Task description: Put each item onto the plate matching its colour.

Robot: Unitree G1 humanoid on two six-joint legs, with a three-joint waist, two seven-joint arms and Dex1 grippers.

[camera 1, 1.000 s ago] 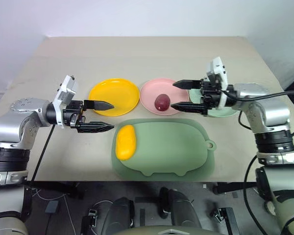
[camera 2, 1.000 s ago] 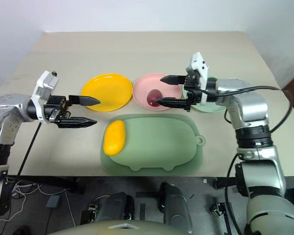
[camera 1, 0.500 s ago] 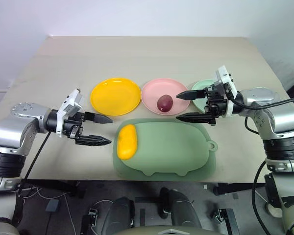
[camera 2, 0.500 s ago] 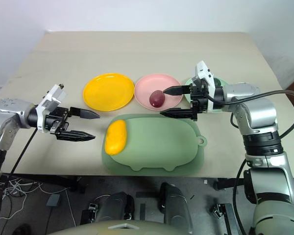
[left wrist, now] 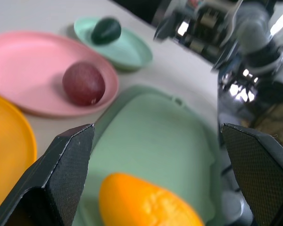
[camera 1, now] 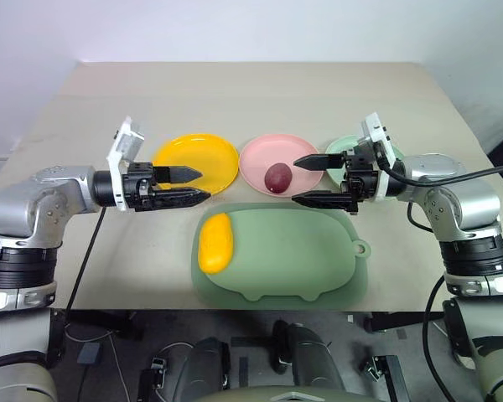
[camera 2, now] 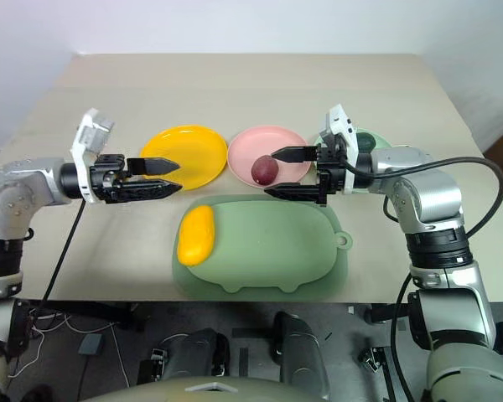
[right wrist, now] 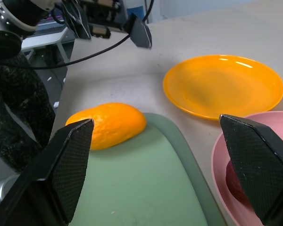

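A yellow oblong item (camera 1: 215,243) lies on the left end of the mat. On the pink plate (camera 1: 260,155) rests the dark red-purple item (camera 1: 277,177). The dark green item (left wrist: 106,29) sits on the mint plate (left wrist: 132,49), which my right arm partly hides in the head views. The yellow plate (camera 1: 214,155) holds nothing. My left gripper (camera 1: 203,184) hovers open over that plate's near edge, pointing right. Facing it, my right gripper (camera 1: 295,181) hangs open just right of the red-purple item, over the pink plate's edge. Neither holds anything.
The large dull-green mat (camera 1: 302,251) with a small ring tab (camera 1: 362,248) lies near the front edge of the beige table (camera 1: 251,92). A black cable (camera 1: 80,268) drops from my left arm over the table's front edge.
My left gripper has shifted slightly to the yellow plate's near edge, with its wrist rolled. The right gripper has stayed about where it was. No item has moved.
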